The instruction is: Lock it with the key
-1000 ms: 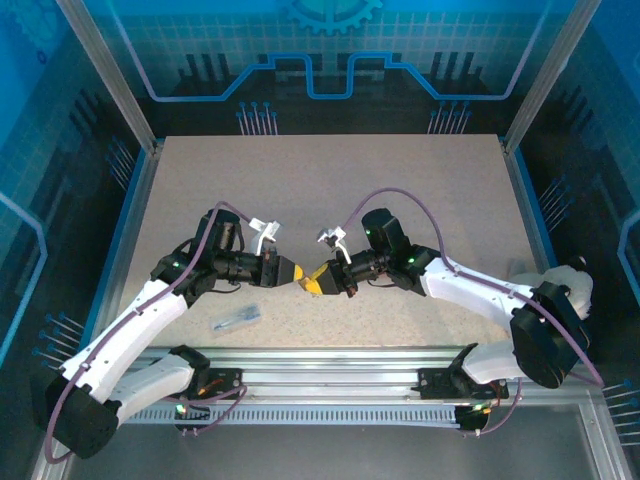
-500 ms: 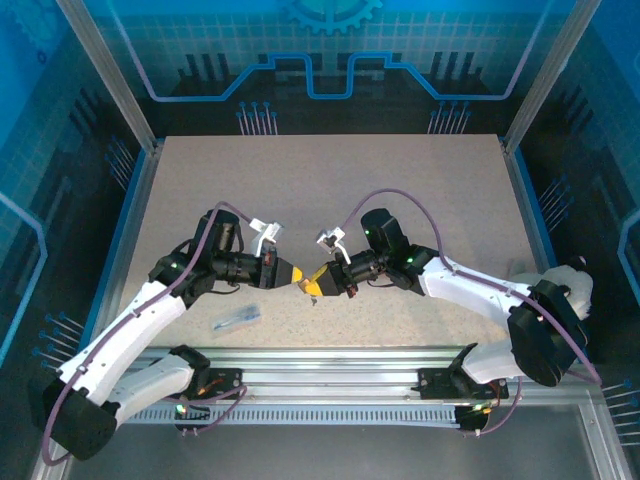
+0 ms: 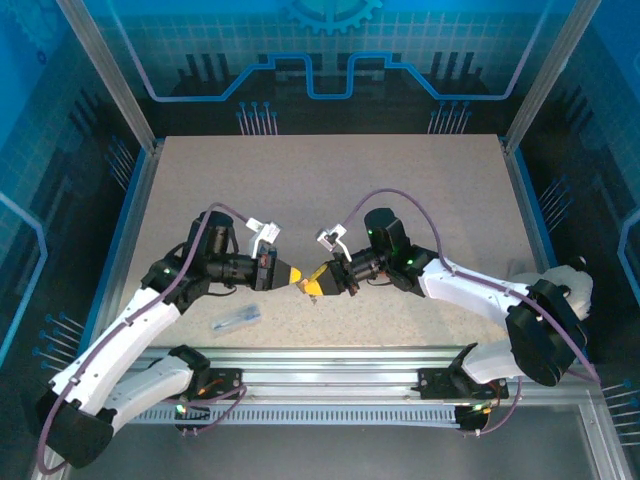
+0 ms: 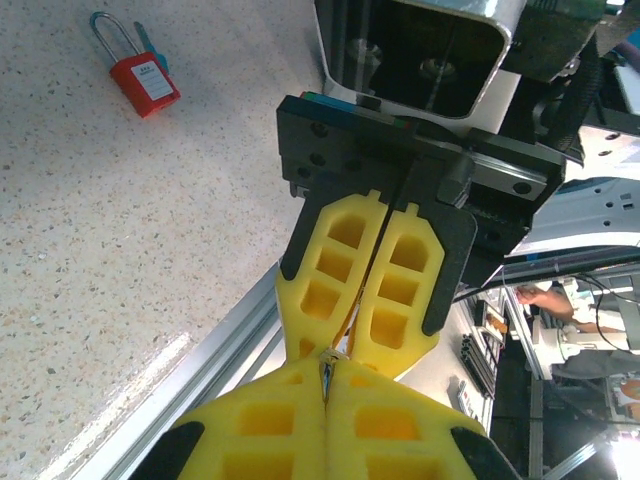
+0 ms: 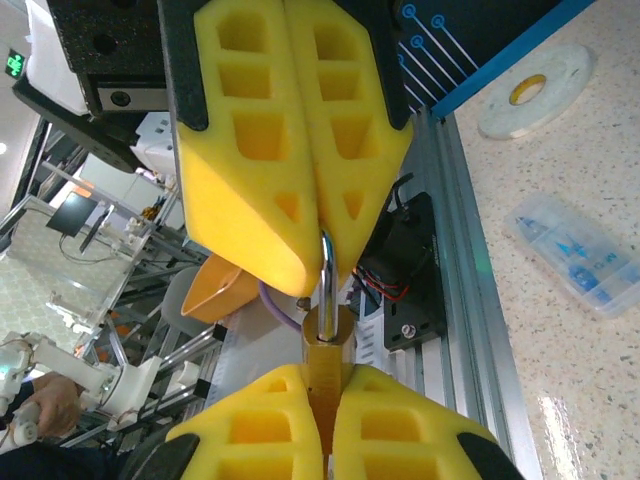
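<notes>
**Together at the near edge: both grippers clamped on the small brass lock**

Well above the table [image 3: 330,190], close to the middle of its near edge, the two arms meet tip to tip. The left gripper [image 3: 294,276] points right and the right gripper [image 3: 314,284] points left, and their yellow tips almost touch.

From the right wrist, the right gripper's jaws are clamped on the body of the brass padlock [image 5: 325,375], which stands upright between the pads. Its silver shackle [image 5: 326,275] rises straight out of the body and runs into the tips of the left gripper's fingers [image 5: 260,130]. Those fingers are pressed together, pinching the top of the shackle. The left wrist view agrees: a thin sliver of metal sits in the seam between the closed pads, with the opposite gripper's fingers just beyond it.

The key [image 4: 149,46] is in neither gripper. It shows in the left wrist view as a thin blue-teal strip lying flat on the table surface, in from the near-edge rail. It lies just beside the shackle of the red padlock [image 4: 145,85], and whether the two touch cannot be told. The blade is too small to make out.

A small clear plastic box [image 3: 236,319] lies near the near edge, to the left of the grippers. A white tape roll [image 5: 535,90] sits by the blue border of the table.
</notes>
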Available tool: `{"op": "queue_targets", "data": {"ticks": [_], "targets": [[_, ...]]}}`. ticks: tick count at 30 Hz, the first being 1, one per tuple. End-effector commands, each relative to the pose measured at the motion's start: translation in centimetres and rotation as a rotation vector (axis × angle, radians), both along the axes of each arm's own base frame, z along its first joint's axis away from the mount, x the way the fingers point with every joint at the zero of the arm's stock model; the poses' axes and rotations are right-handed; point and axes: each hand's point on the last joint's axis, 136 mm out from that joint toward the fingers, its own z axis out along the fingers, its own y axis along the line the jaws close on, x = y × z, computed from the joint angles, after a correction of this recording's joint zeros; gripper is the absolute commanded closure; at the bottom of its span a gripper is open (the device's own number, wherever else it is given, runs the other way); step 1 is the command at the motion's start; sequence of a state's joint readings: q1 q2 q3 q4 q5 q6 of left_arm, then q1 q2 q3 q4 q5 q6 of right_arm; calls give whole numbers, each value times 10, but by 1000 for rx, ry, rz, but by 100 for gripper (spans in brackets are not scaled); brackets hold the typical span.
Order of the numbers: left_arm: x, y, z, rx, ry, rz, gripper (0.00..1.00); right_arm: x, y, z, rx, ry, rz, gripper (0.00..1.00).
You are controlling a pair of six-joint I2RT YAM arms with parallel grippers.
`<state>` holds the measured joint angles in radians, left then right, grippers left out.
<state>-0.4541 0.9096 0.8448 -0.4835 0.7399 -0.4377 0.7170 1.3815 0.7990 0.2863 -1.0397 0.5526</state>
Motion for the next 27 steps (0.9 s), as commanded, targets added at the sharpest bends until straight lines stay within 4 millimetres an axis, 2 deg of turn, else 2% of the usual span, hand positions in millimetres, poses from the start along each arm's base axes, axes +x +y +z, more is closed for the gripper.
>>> {"op": "queue_targets", "data": {"ticks": [1,27], "targets": [[-3,0,0,8,-22,-11,100,-8,-1,23,97,-46,78,100],[-23,-6,8,-58,-47,-87,100,-12,-2,33,182,-24,136,100]]}}
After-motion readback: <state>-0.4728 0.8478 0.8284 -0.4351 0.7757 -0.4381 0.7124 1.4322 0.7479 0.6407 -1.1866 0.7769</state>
